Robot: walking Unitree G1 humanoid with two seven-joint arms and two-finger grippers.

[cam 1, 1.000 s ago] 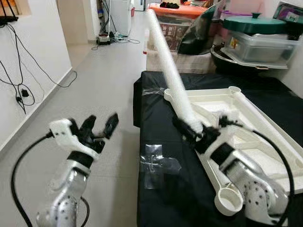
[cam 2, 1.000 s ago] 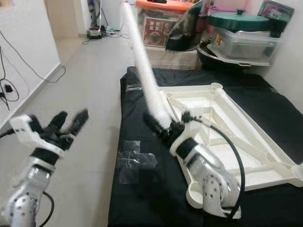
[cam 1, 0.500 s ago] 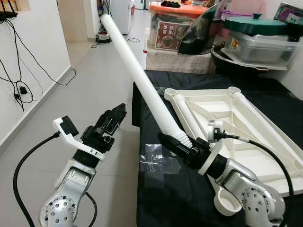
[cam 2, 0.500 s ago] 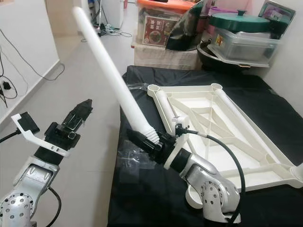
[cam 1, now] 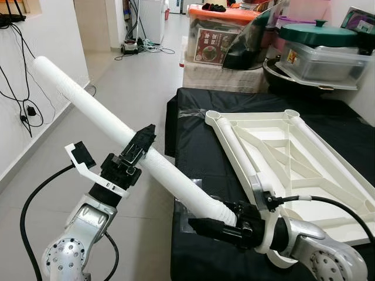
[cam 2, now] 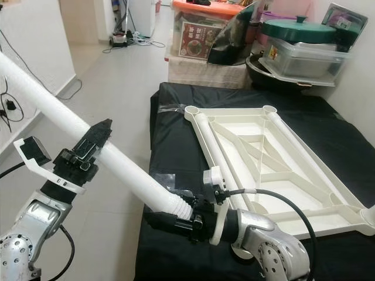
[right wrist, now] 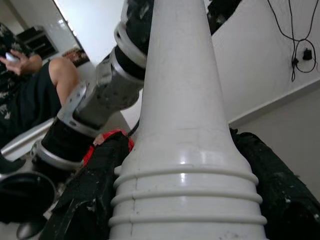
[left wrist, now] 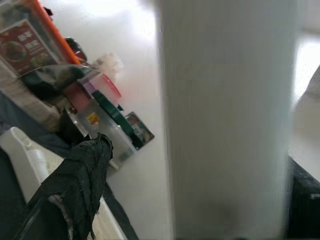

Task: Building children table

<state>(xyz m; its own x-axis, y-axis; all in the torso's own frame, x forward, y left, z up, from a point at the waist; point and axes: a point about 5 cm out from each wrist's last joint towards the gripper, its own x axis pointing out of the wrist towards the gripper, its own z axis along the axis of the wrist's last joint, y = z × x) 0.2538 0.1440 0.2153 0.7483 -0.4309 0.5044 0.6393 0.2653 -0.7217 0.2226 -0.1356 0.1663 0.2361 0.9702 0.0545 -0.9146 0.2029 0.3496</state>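
Table leg [cam 1: 117, 136] slanted, gripped by right gripper [cam 1: 220, 227], left gripper [cam 1: 138, 148] open around it.

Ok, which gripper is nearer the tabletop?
Right. The right gripper holds the leg by its ribbed end, beside the tabletop corner. The left gripper is open around the leg mid-length, out over the floor.
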